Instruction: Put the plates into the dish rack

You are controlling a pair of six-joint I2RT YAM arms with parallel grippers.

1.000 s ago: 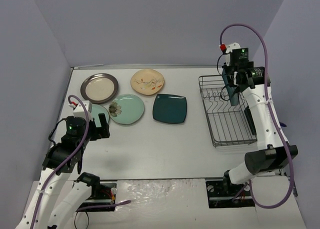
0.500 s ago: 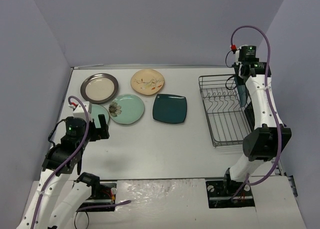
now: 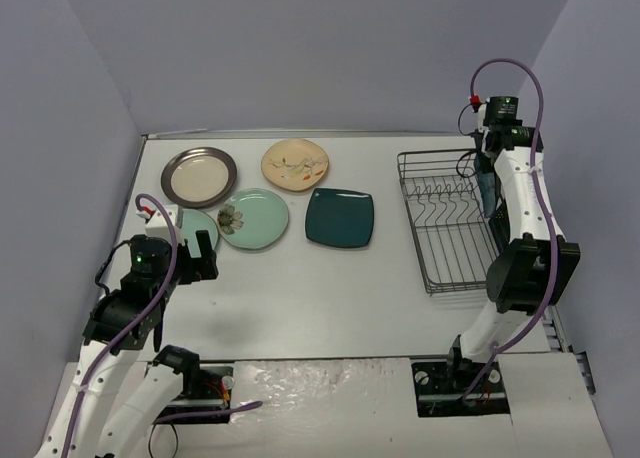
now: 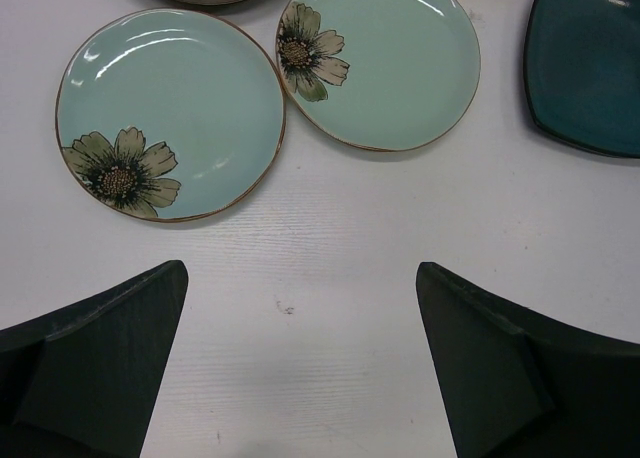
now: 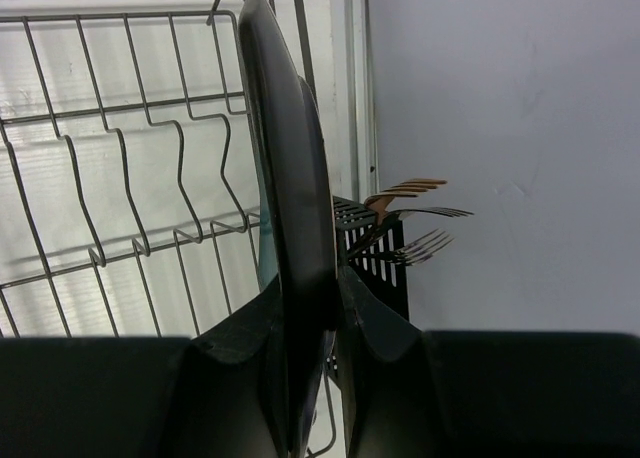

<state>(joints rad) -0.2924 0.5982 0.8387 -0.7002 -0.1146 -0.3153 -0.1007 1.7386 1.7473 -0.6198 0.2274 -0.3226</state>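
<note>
My right gripper (image 3: pixel 487 178) is shut on a dark teal plate (image 5: pixel 288 208), held upright on edge over the right side of the dish rack (image 3: pixel 455 248), beside its cutlery holder (image 5: pixel 378 263). On the table at the left lie more plates. They are a cream plate with a grey-brown rim (image 3: pixel 198 175), a cream floral one (image 3: pixel 295 164), a mint-green flower plate (image 3: pixel 253 218), a second mint plate (image 4: pixel 170 108) and a dark teal rounded-square plate (image 3: pixel 339 217). My left gripper (image 4: pixel 300 273) hovers open over bare table just in front of the two mint plates.
Several forks (image 5: pixel 412 218) stick out of the cutlery holder, close to the held plate's right face. The rack's upright tines (image 5: pixel 120 178) stand bare to the plate's left. Purple walls enclose the table on the back and both sides.
The right arm has swung the held plate rightward across the rack, toward its right side and the cutlery holder. The left arm has stayed still and open.
</note>
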